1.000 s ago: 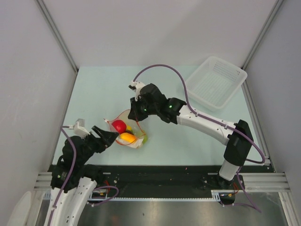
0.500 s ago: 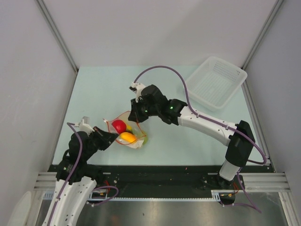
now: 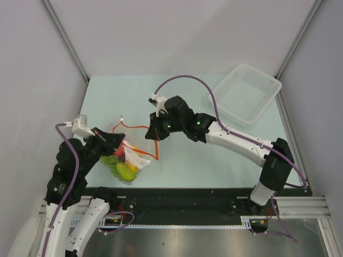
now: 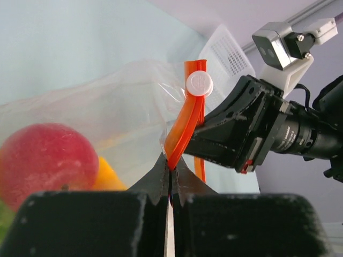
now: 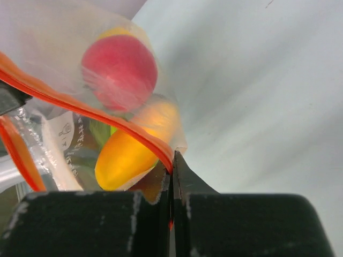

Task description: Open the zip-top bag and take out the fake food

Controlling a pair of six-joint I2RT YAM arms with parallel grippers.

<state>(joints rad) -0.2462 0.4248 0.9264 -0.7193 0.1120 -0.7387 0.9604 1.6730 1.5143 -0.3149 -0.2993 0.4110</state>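
The zip-top bag [image 3: 130,162] hangs between both grippers with its mouth pulled wide, the orange-red zip strip [image 3: 134,127] stretched across. My left gripper [image 3: 119,143] is shut on one side of the strip [image 4: 182,126], just below the white slider [image 4: 199,83]. On the opposite side of the mouth, my right gripper [image 3: 155,135] is shut on the strip [image 5: 123,127]. The fake food lies inside the bag: a red apple [image 5: 119,72], an orange-yellow oval fruit [image 5: 131,152] and green fruit [image 3: 122,170].
A white mesh basket [image 3: 245,93] stands at the back right of the pale green table [image 3: 193,160]. Grey walls close in the left and right sides. The right arm reaches diagonally across the middle of the table.
My left gripper shut on the zip strip and drew back to the left and up. The bag's mouth stretched wide, and the bag with its fruit swung down toward the near edge.
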